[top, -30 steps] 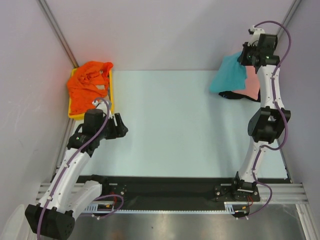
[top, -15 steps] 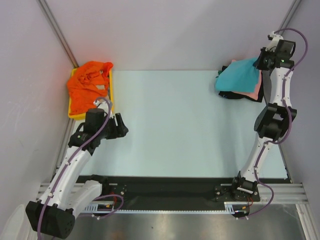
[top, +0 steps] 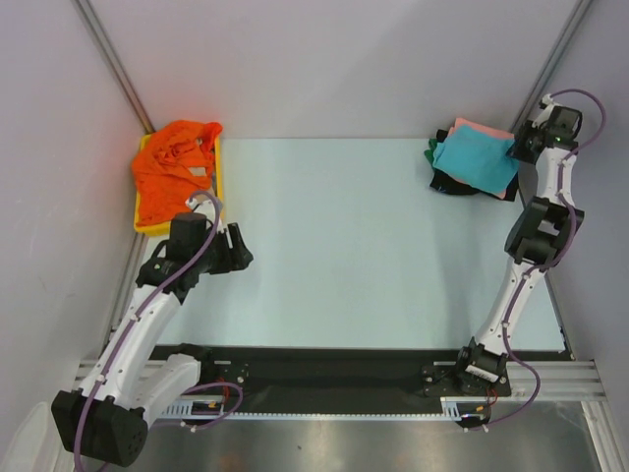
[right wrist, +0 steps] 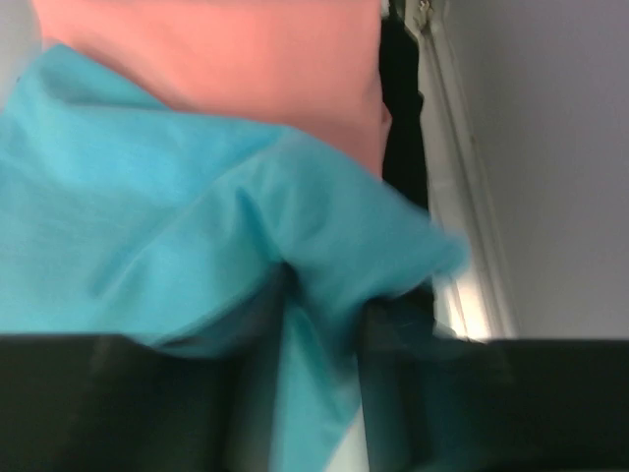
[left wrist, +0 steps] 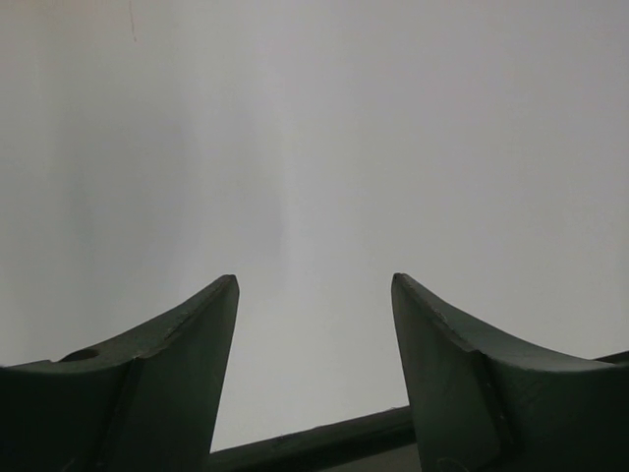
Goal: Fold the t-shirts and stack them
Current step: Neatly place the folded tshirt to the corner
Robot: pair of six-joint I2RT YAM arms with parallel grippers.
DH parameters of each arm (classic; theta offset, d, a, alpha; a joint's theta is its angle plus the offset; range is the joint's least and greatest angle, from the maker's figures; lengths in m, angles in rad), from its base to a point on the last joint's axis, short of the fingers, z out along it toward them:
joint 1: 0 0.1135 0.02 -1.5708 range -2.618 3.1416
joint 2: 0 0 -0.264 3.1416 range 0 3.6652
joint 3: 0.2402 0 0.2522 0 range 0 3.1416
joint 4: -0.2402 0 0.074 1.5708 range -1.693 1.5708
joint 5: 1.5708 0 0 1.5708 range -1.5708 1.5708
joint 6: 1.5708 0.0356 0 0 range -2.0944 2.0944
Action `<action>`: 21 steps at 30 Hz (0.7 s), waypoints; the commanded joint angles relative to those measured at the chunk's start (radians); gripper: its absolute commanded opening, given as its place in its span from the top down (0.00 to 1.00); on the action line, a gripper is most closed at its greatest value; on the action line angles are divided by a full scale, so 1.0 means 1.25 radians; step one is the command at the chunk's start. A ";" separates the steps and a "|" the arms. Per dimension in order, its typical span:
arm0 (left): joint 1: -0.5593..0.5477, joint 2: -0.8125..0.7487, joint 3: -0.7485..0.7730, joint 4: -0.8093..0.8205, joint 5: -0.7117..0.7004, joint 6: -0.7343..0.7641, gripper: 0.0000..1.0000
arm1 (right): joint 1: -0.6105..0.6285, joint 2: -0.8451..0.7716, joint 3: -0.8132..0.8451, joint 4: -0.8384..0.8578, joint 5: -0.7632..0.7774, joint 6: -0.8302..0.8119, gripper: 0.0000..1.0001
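Note:
A turquoise t-shirt lies on a stack at the far right corner, over a salmon pink shirt, a green one and a black one. My right gripper is at the stack's right edge, opening to let go of the turquoise t-shirt. In the right wrist view the fingers are parting around the cloth, with the salmon pink shirt and black cloth behind. A crumpled orange t-shirt lies at far left. My left gripper is open and empty, and it shows open in the left wrist view.
The orange shirt fills a shallow yellow tray against the left wall. Grey walls close in the back and both sides, the right wall close to my right gripper. A black rail runs along the near table edge.
My right arm has swung back toward the right wall and lowered the turquoise t-shirt, which now lies spread over the stack. The left arm has not moved.

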 commanded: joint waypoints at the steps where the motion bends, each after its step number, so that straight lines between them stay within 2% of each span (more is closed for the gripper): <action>1: 0.001 -0.001 -0.003 0.022 0.011 -0.001 0.31 | 0.013 0.041 0.032 0.058 0.071 0.032 0.57; 3: 0.001 -0.007 -0.003 0.022 0.009 -0.001 0.31 | 0.022 0.054 0.035 0.064 0.104 0.055 0.37; 8: 0.001 -0.018 -0.004 0.023 0.005 -0.002 0.31 | 0.025 -0.012 -0.010 0.083 0.119 0.124 0.27; 12: 0.001 -0.029 -0.004 0.025 0.009 -0.001 0.31 | 0.019 -0.138 -0.111 0.128 0.139 0.173 0.06; 16: 0.001 -0.040 -0.006 0.026 0.009 -0.002 0.30 | 0.018 -0.263 -0.236 0.142 0.179 0.221 0.05; 20: 0.001 -0.040 -0.004 0.026 0.015 -0.001 0.30 | -0.002 -0.370 -0.403 0.151 0.156 0.302 0.05; 21: 0.002 -0.041 -0.004 0.026 0.015 -0.001 0.30 | -0.005 -0.409 -0.480 0.166 0.141 0.314 0.05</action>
